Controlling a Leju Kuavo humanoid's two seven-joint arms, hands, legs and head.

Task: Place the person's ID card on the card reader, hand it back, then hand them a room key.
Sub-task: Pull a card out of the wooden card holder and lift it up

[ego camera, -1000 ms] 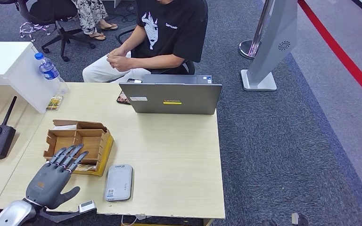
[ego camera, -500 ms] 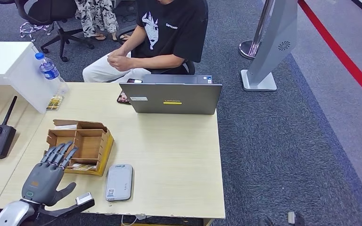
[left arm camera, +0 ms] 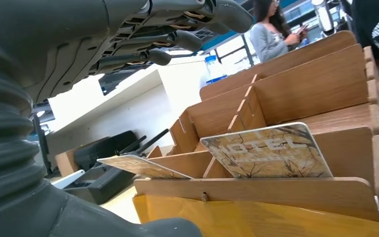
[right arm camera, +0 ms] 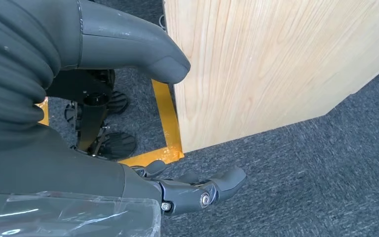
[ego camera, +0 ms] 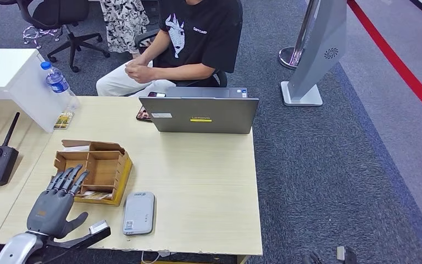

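Organizer (ego camera: pixel 110 168): wooden, hotel key cards (left arm camera: pixel 269 153) leaning in near slots
Left hand (ego camera: pixel 52 206): fingers spread, empty, at organizer's near-left corner
Right hand (right arm camera: pixel 128 148): hanging, loose, empty

On the card (left arm camera: pixel 266 158) that leans in the front compartment of the wooden box (left arm camera: pixel 296 94), the word "HOTEL" is printed in pale capital letters over a picture of bare branches; this can be read in the left wrist view. On the lid of the grey laptop (ego camera: pixel 201 114), which stands on the table behind the wooden box, there is a small yellow label with dark letters and a white sticker to the side of it, but both are too small to read. The black T-shirt (ego camera: pixel 198 33) of the person behind the laptop has a short white word on the chest, which is not readable.
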